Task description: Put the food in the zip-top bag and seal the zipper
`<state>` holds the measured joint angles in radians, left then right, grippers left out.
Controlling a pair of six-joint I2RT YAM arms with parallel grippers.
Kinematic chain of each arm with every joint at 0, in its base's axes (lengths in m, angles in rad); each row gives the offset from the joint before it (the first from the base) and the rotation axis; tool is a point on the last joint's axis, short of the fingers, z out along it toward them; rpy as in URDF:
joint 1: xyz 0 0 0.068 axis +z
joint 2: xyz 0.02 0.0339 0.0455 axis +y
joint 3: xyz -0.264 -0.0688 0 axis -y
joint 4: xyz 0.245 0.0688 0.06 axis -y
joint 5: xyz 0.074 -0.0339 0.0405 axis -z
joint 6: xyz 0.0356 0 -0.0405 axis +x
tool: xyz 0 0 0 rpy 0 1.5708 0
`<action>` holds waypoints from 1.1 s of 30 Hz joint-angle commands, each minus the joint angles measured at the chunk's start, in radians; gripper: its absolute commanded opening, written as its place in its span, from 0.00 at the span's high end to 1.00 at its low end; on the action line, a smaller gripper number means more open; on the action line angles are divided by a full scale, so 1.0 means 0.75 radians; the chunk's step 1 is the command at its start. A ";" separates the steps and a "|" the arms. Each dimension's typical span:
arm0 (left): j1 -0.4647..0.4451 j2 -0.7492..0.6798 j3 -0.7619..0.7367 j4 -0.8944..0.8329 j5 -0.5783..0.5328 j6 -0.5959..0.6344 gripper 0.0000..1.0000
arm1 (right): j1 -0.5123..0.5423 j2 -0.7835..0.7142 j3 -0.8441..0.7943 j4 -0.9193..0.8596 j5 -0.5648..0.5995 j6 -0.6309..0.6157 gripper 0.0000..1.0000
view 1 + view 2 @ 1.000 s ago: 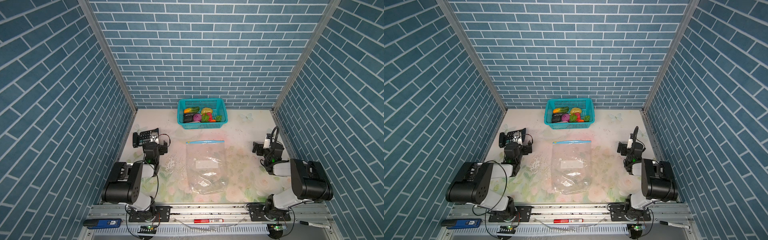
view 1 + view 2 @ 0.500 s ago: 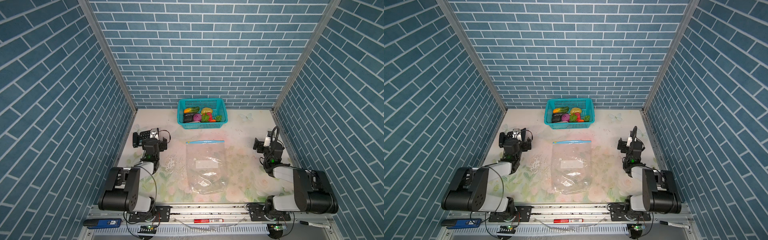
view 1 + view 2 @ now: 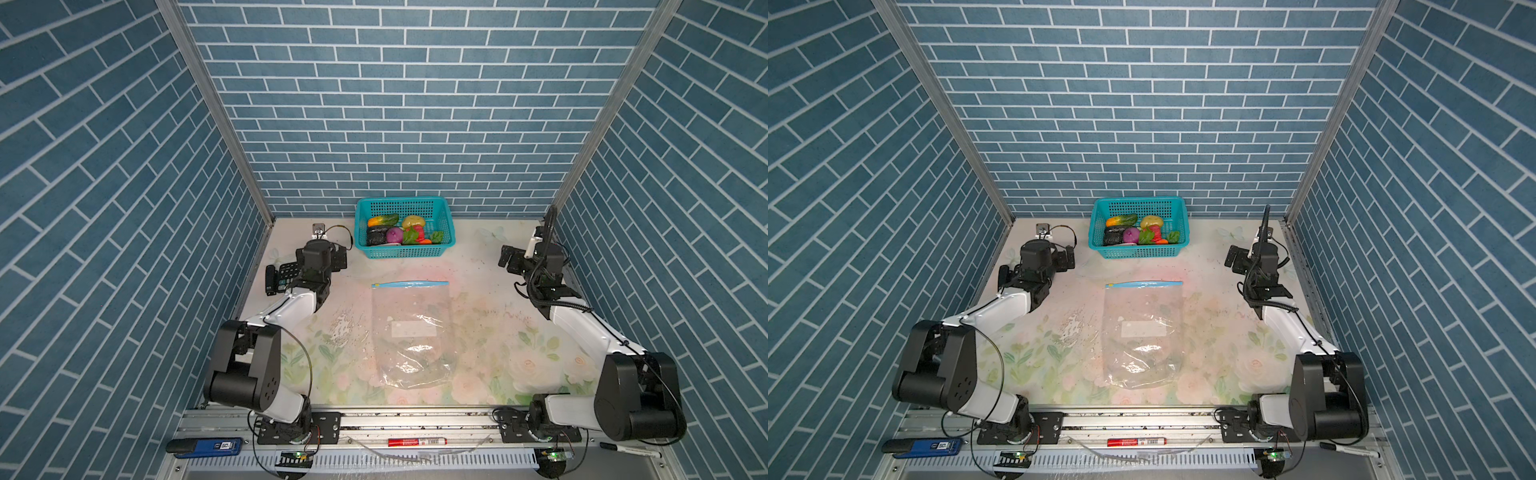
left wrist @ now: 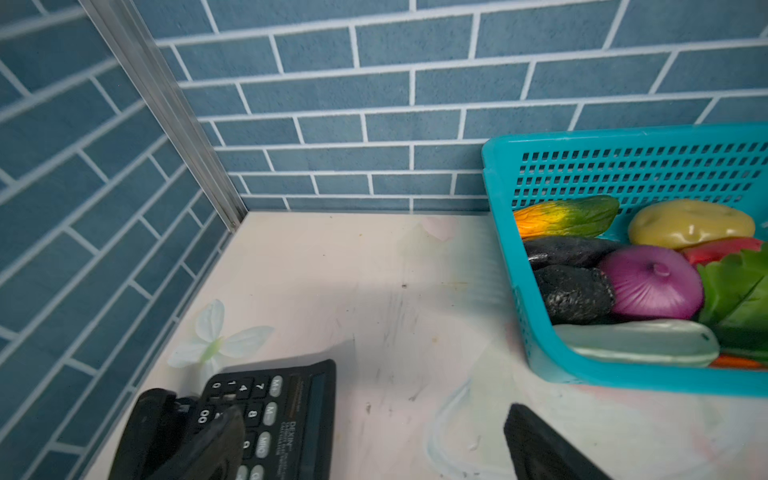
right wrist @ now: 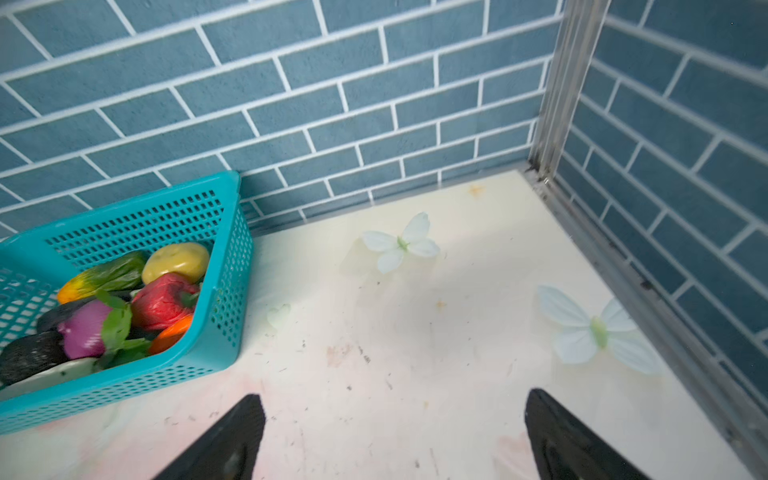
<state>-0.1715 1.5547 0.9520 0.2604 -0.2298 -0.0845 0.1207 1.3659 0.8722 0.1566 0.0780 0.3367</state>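
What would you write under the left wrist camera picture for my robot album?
Open left gripper near a black calculator and a teal basket of toy food.

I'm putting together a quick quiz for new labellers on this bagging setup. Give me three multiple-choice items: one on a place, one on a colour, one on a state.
1. Where is the toy food?
A. inside the clear bag
B. in the basket
C. scattered on the table

2. What colour is the strip along the bag's far edge?
A. red
B. black
C. light blue

3. How do the left gripper and right gripper stand?
A. both open, holding nothing
B. both shut on the bag
C. one open, one shut

Answers:
1 B: every piece lies inside the basket, and the bag lies flat with no food in it.
2 C: both top views show a pale blue band there.
3 A: each wrist view shows the fingers spread wide with only bare table between them.
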 commanded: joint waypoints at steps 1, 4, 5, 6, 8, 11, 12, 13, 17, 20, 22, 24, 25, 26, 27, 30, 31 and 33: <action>-0.002 0.107 0.242 -0.316 0.147 -0.167 0.01 | 0.010 0.136 0.225 -0.308 -0.127 0.240 0.01; -0.001 0.184 0.368 -0.363 0.284 -0.215 0.01 | 0.011 0.257 0.356 -0.344 -0.312 0.303 0.01; 0.001 0.206 0.401 -0.369 0.321 -0.228 0.01 | 0.011 0.293 0.393 -0.345 -0.367 0.316 0.01; 0.000 0.232 0.434 -0.373 0.366 -0.248 0.01 | 0.011 0.335 0.430 -0.343 -0.431 0.336 0.01; 0.003 0.288 0.504 -0.390 0.445 -0.284 0.01 | 0.015 0.416 0.510 -0.343 -0.562 0.369 0.01; 0.023 0.386 0.621 -0.433 0.590 -0.336 0.01 | 0.031 0.545 0.632 -0.330 -0.753 0.401 0.01; 0.034 0.423 0.658 -0.443 0.644 -0.364 0.01 | 0.042 0.581 0.669 -0.331 -0.780 0.408 0.01; 0.044 0.456 0.690 -0.448 0.696 -0.388 0.01 | 0.052 0.620 0.702 -0.329 -0.806 0.407 0.01; 0.079 0.566 0.806 -0.487 0.806 -0.429 0.01 | 0.075 0.750 0.833 -0.344 -0.874 0.388 0.01; 0.099 0.630 0.874 -0.512 0.825 -0.461 0.01 | 0.091 0.851 0.941 -0.392 -0.920 0.345 0.02; 0.108 0.666 0.910 -0.517 0.849 -0.475 0.01 | 0.097 0.911 0.999 -0.398 -0.942 0.325 0.02; 0.112 0.703 0.937 -0.519 0.879 -0.484 0.01 | 0.104 0.959 1.047 -0.398 -0.955 0.306 0.02; 0.112 0.719 0.956 -0.521 0.893 -0.486 0.01 | 0.107 0.989 1.073 -0.402 -0.960 0.299 0.02; 0.112 0.732 0.966 -0.519 0.910 -0.494 0.01 | 0.107 1.012 1.102 -0.408 -0.967 0.296 0.02; 0.112 0.746 0.979 -0.517 0.930 -0.502 0.01 | 0.110 1.036 1.130 -0.416 -0.979 0.292 0.02; 0.112 0.789 1.016 -0.522 0.966 -0.512 0.02 | 0.117 1.089 1.185 -0.417 -0.995 0.285 0.04; 0.112 0.801 1.023 -0.521 0.977 -0.515 0.03 | 0.121 1.094 1.194 -0.412 -1.000 0.285 0.05; 0.113 0.820 1.028 -0.511 0.993 -0.526 0.04 | 0.125 1.093 1.209 -0.406 -1.013 0.283 0.07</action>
<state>-0.0887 2.1407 1.6936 -0.1116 0.4683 -0.4614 0.2077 2.1815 1.7233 -0.1429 -0.6426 0.5732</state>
